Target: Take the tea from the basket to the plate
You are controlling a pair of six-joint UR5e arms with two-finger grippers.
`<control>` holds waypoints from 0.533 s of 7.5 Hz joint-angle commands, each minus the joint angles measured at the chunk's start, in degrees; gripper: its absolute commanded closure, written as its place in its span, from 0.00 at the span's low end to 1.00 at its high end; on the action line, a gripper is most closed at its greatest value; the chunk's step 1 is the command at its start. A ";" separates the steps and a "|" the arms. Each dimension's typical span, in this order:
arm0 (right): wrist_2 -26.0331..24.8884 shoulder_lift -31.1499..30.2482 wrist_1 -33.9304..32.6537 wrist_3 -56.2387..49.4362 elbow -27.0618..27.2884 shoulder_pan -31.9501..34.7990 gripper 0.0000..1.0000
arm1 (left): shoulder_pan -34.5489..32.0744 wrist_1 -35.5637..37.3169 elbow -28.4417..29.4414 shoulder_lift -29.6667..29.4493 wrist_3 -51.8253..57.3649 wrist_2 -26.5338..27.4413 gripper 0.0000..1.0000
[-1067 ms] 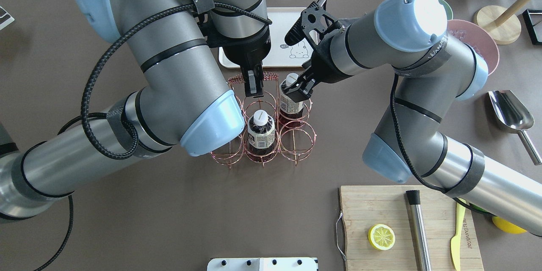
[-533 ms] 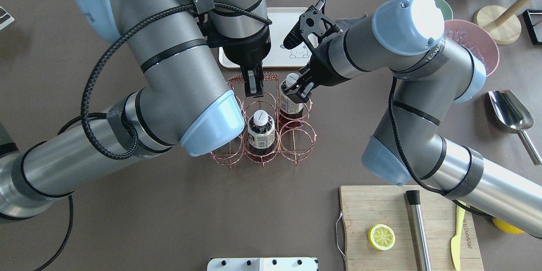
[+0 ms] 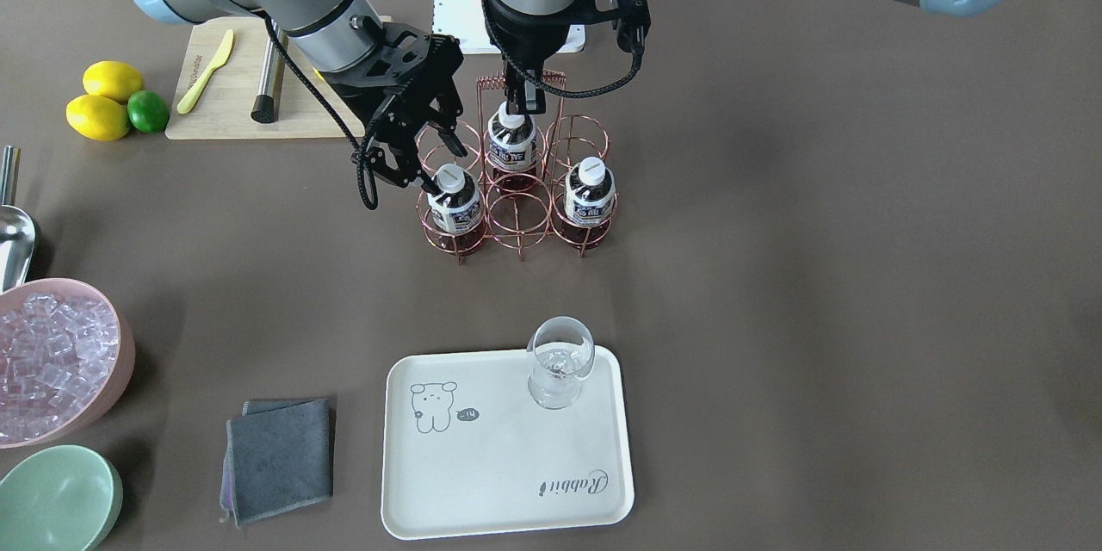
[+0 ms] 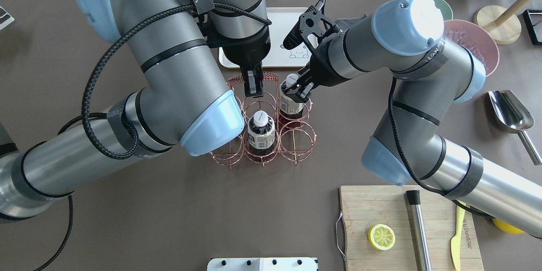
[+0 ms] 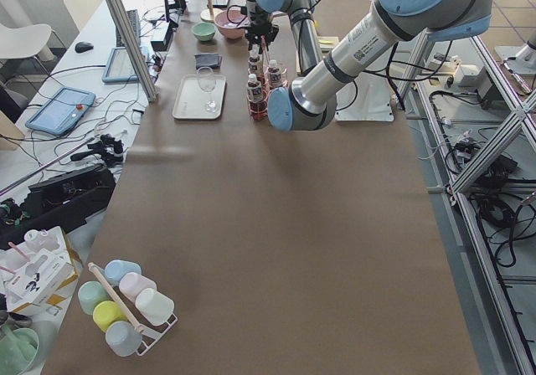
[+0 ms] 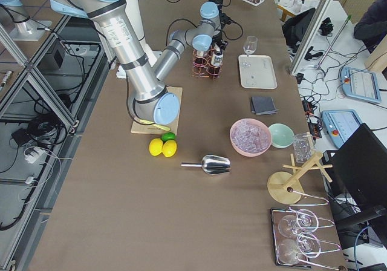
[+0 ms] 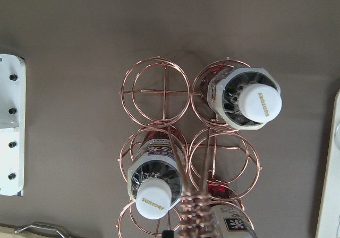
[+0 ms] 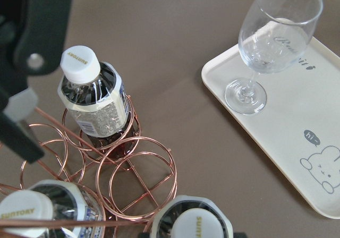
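The tea point(image 3: 454, 202) is seated upright in a corner cell of the basket point(image 3: 519, 228), on the side facing the plate point(image 3: 508, 482). The right gripper point(image 3: 441, 168) is partly open, one finger at either side of the tea's cap. The left gripper point(image 3: 523, 103) is clenched on the basket's handle. A second bottle point(image 3: 512, 146) is held in the middle cell beneath that handle, and a third bottle point(image 3: 590, 196) in the other plate-side corner. The plate is laid well apart from the basket, and a glass point(image 3: 560, 362) is stood on its nearer corner. A cloth point(image 3: 280, 456) is laid beside the plate.
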 commanded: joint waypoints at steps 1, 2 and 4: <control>-1.36 0.20 0.00 -0.07 -0.21 0.00 0.39 | 0.00 -0.03 0.01 0.00 0.00 0.00 1.00; -1.37 0.29 0.00 0.02 -0.56 0.00 0.40 | 0.00 0.06 0.01 0.00 0.00 0.00 1.00; -1.54 0.38 1.92 0.19 -1.61 0.00 0.41 | 0.00 0.06 0.01 0.00 0.00 0.00 1.00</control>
